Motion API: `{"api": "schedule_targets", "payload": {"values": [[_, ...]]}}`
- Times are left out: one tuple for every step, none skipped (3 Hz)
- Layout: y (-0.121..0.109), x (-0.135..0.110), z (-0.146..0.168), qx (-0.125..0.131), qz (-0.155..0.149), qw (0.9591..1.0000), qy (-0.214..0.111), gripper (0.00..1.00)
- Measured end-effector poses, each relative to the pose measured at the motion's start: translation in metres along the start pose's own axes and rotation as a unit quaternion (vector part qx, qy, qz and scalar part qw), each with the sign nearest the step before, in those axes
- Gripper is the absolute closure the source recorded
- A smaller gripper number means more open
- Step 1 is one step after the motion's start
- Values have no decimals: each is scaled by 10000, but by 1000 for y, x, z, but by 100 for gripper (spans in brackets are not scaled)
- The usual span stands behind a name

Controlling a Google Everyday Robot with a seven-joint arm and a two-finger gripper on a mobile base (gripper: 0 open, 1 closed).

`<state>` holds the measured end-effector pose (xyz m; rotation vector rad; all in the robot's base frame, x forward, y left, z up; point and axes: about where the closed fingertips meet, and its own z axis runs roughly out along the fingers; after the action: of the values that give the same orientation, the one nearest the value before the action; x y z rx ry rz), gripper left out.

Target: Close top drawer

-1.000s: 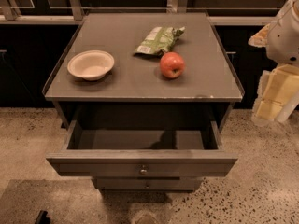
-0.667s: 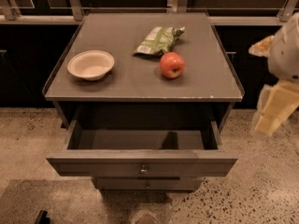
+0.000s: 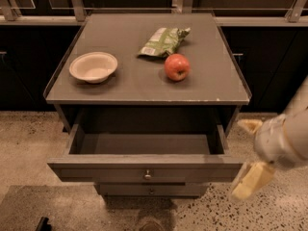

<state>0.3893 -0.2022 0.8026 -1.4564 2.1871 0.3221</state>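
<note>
The top drawer [image 3: 96, 171] of the grey-brown cabinet is pulled out wide, and its inside shows nothing in it. Its flat front panel faces me with a small round metal knob [image 3: 147, 175] at centre. My gripper [image 3: 249, 154] is at the right, just off the drawer's front right corner and level with the front panel. Its two cream fingers [image 3: 252, 181] are spread apart and hold nothing. It does not touch the drawer.
On the cabinet top [image 3: 125, 88] stand a white bowl [image 3: 93, 66], a red apple [image 3: 176, 67] and a green snack bag [image 3: 163, 41]. A lower drawer front [image 3: 120, 190] shows under the open one. A dark counter with rails runs behind. The floor is speckled.
My gripper has moved down and to the left, from beside the cabinet top to beside the open drawer's front right corner. The drawer has not moved.
</note>
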Motion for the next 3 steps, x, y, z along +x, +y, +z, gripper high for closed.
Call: {"api": "schedule_targets", "payload": {"values": [[4, 35, 87, -290, 476, 9981, -280, 14], [-6, 40, 100, -176, 564, 9976, -351, 37], [-5, 40, 99, -177, 560, 9977, -349, 61]]}}
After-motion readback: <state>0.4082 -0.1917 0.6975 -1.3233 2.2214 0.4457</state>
